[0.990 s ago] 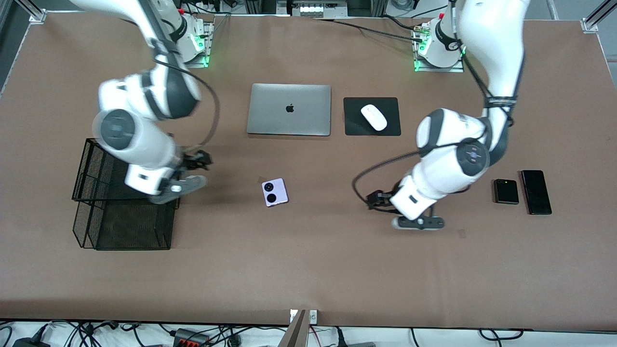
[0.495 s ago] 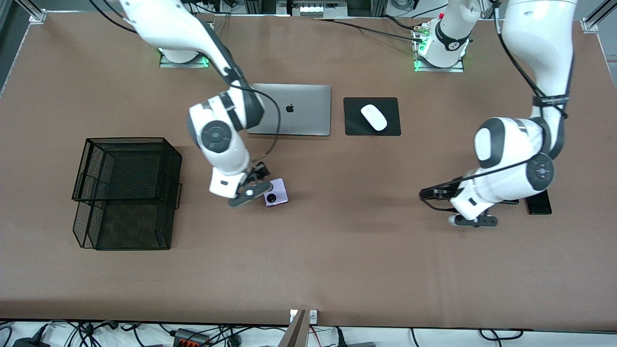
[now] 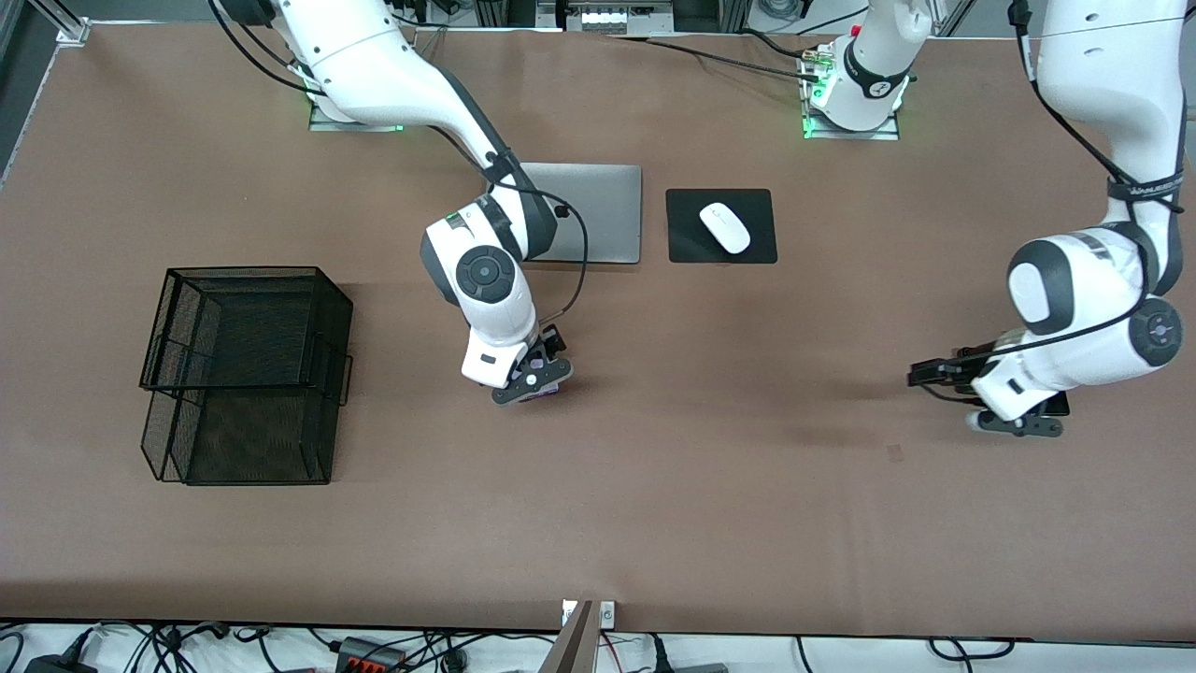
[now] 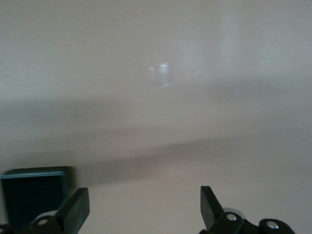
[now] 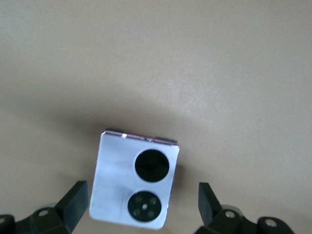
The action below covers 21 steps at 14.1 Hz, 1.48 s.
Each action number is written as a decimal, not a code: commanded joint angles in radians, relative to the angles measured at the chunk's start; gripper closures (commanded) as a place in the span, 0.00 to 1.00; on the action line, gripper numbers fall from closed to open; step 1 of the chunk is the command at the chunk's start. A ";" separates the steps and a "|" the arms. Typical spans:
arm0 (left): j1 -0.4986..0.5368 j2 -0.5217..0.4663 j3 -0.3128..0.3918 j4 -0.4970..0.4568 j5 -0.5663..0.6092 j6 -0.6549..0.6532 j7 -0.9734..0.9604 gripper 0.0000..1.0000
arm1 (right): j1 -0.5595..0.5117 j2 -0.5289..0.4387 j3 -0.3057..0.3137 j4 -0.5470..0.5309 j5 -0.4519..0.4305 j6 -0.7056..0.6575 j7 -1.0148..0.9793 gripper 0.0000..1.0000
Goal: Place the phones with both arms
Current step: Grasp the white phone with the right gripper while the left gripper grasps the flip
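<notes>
The right gripper (image 3: 529, 379) hangs near the middle of the front view, directly over the lilac flip phone (image 5: 134, 184), which lies flat on the brown table (image 3: 654, 505) with its two lenses up. Its fingers are spread wide, one on each side of the phone without touching it, lined up for a grasp across the short width. The left gripper (image 3: 1014, 422) is low at the right edge of that view, also wide and holding nothing, above the spot where the two black phones lie. The arm hides most of them: only a sliver of the slab phone (image 3: 1060, 405) shows, and one dark phone corner (image 4: 31, 195) sits just beside a finger in the left wrist view. A black wire basket (image 3: 245, 374) waits at mid-left, probably the drop-off. A laptop (image 3: 607, 210) and a mouse (image 3: 725, 227) sit untouched above.
</notes>
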 commanded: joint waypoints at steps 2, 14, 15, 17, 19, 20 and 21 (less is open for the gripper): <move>0.062 0.001 0.003 -0.049 0.037 0.077 0.161 0.00 | -0.004 0.039 0.001 0.029 0.011 0.029 0.015 0.00; 0.151 0.087 -0.005 -0.056 -0.027 0.184 0.377 0.00 | 0.004 0.074 0.004 0.064 0.049 0.073 0.076 0.00; 0.151 0.090 -0.005 -0.066 -0.030 0.189 0.364 0.00 | 0.006 0.076 0.004 0.065 0.062 0.073 0.076 0.00; 0.174 0.094 -0.006 -0.069 -0.033 0.189 0.341 0.00 | 0.007 0.088 0.004 0.067 0.062 0.075 0.078 0.00; 0.191 0.114 -0.006 -0.069 -0.033 0.189 0.289 0.00 | 0.007 0.090 0.004 0.067 0.065 0.070 0.102 0.00; 0.189 0.122 -0.006 -0.072 -0.033 0.189 0.281 0.00 | 0.007 0.087 0.004 0.067 0.065 0.067 0.149 0.00; 0.188 0.130 -0.006 -0.074 -0.033 0.189 0.277 0.00 | 0.007 0.082 0.004 0.067 0.063 0.049 0.204 0.00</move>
